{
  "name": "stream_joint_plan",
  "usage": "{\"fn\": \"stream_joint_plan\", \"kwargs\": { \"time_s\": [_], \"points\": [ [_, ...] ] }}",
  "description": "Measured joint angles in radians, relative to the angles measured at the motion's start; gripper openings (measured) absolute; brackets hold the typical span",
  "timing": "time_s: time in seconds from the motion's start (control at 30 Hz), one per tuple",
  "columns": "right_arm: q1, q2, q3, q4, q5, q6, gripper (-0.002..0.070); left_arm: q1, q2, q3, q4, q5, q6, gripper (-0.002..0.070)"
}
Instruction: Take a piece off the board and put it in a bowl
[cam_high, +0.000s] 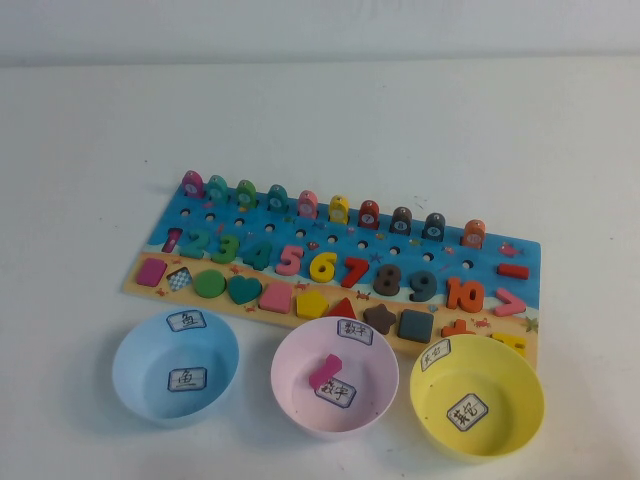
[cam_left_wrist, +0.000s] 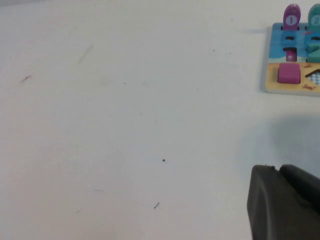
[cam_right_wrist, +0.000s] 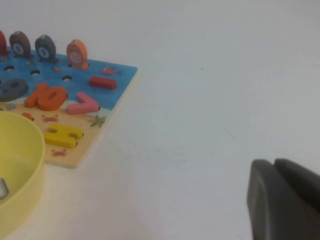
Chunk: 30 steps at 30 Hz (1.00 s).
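Note:
The magenta-pink piece (cam_high: 325, 371) lies tilted inside the pale pink bowl (cam_high: 290, 378), between its two white labels. The bowl stands in front of the blue and sandy board (cam_high: 520, 262), which holds coloured digits, shapes and a row of pegs. The board's left end shows in the left wrist view (cam_left_wrist: 274, 60) and its right end in the right wrist view (cam_right_wrist: 117, 102). My left gripper (cam_left_wrist: 277, 172) is shut and empty over bare table left of the board. My right gripper (cam_right_wrist: 274, 165) is shut and empty over bare table right of the board. Neither arm shows in the high view.
A light blue bowl (cam_high: 135, 368) stands left of the pink bowl and a yellow bowl (cam_high: 510, 405) right of it; the yellow bowl also shows in the right wrist view (cam_right_wrist: 25, 165). A magenta square tile (cam_left_wrist: 288, 73) sits at the board's left end. The white table spreads all around.

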Motion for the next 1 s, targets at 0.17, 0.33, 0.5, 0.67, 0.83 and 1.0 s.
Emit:
{"fn": "stream_joint_plan", "kwargs": {
  "time_s": [0.17,0.33,0.5,0.67,0.83,1.0],
  "points": [
    [0.0,-0.004,0.0,0.0,0.0,0.0,-0.0017,0.002,0.0,0.0,-0.018,0.011,0.001,-0.0003],
    [0.0,-0.004,0.0,0.0,0.0,0.002,-0.0017,0.026,0.0,0.0,-0.024,0.013,0.001,-0.0003],
    [0.0,-0.004,0.0,0.0,0.0,0.002,-0.0017,0.049,0.0,0.0,-0.025,0.015,0.001,-0.0003],
    [0.0,-0.004,0.0,0.0,0.0,0.002,-0.0017,0.051,0.0,0.0,-0.025,0.015,0.001,-0.0004],
    [0.0,-0.004,0.0,0.0,0.0,0.002,-0.0017,0.053,0.0,0.0,-0.025,0.015,0.001,-0.0004],
    [0.0,-0.004,0.0,0.0,0.0,0.002,-0.0017,0.053,0.0,0.0,-0.025,0.015,0.001,-0.0004]
  ]
}}
